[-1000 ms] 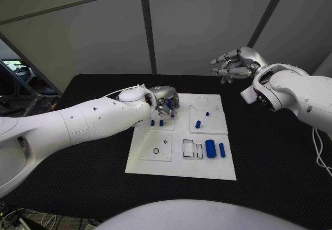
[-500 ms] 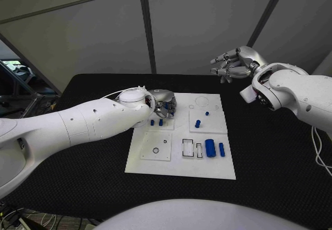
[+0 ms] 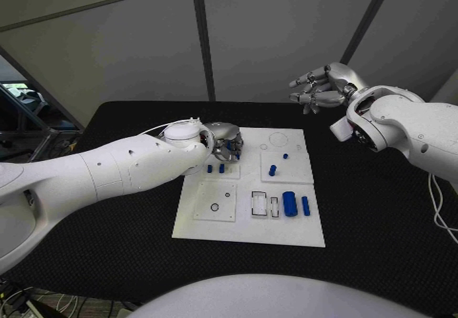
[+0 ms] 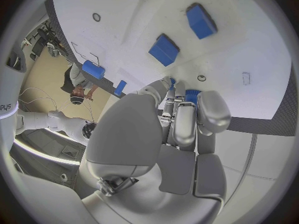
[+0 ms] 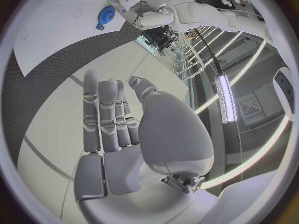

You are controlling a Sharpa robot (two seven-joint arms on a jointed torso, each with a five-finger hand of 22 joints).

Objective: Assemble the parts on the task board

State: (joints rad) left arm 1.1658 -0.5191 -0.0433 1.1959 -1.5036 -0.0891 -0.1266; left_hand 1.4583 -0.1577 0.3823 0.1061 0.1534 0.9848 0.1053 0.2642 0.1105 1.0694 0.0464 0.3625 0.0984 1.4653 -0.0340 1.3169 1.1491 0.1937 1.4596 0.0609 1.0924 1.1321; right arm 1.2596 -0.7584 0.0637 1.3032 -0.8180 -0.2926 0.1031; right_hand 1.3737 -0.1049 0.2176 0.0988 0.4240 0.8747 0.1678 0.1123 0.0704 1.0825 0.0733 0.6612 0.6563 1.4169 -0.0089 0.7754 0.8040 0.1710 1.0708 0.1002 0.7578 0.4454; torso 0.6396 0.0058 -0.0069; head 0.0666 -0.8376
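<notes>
The black bench (image 3: 382,218) carries the white task board (image 3: 250,228) at its centre. No legible writing. Seven blue parts counted in the head view, two of them (image 3: 296,205) lying at the board's near right. The left robot hand (image 3: 225,141), over the board's far left, apparently pinches a blue part (image 4: 191,95), seen from the left wrist. The right robot hand (image 3: 321,89) hangs raised beyond the board, fingers apart, holding nothing.

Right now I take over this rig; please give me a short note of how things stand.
Left hand: over the far left of the task board, fingers curled around a small blue part.
Right hand: raised beyond the board's far right corner, open, holding nothing.
Done: some blue parts appear to stand upright in the board.
Left: two blue cylinders lie loose beside empty slots; seat the held part.
</notes>
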